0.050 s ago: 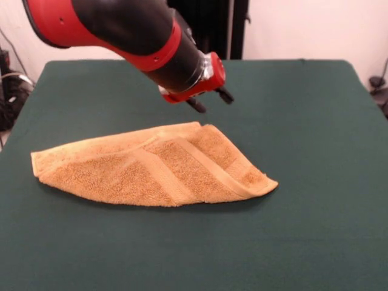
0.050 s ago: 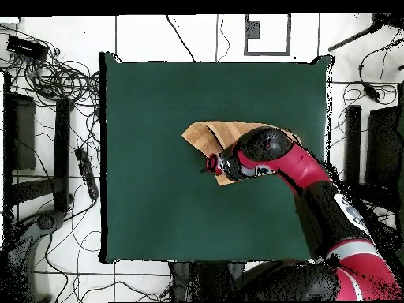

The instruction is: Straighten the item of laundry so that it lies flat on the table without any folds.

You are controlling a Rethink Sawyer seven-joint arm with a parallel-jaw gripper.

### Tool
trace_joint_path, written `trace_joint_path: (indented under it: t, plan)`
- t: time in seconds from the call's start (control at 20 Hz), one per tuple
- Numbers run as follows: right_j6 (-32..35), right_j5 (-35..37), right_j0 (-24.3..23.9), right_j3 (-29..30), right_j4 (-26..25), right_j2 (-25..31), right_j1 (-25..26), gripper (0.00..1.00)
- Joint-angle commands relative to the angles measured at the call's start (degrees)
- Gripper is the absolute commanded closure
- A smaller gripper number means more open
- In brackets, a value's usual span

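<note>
Pincer (image 1: 211, 101) on the red and black robot arm (image 1: 121, 30) hangs in the air above the far edge of the towel, tilted down and to the right in the front view; two short black fingertips (image 1: 197, 105) stand apart with nothing between them, so it is open and empty, not touching the cloth. Just below and in front of it lies the small golden-orange terry-cloth towel (image 1: 151, 167), folded over itself into a rough triangle: long left end tapering to a blunt corner, right end coming to a point, near edge curved. Flat woven bands (image 1: 209, 167) run diagonally across the folded top layer, so it is not flat yet. Towel sits near the middle of the large dark green felt-covered worktop (image 1: 315, 121), slightly left of centre in the front view, its left end fairly near the left edge. Overhead view: pincer (image 2: 211, 165) over the towel's (image 2: 207, 136) edge, arm (image 2: 316, 185) covering much of the cloth, green worktop (image 2: 158, 197) bare around it. Tangled black cables (image 2: 55, 79) lie on the white floor beside the worktop.
</note>
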Motion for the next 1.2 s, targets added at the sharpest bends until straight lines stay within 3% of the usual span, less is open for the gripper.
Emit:
trace_joint_path:
  t: [0.05, 0.25, 0.65, 1.2]
  plan:
    - [8.16, -7.74, 0.13, 7.14, -1.24, -0.62, 1.59, 0.0]
    - [7.18, -7.69, 0.66, 2.99, -2.31, -0.9, 3.93, 0.0]
    - [5.8, -10.87, 0.97, 0.41, -3.07, -1.47, 6.44, 0.0]
    - [4.49, -16.2, -0.2, 1.28, -2.45, -0.73, 8.88, 0.0]
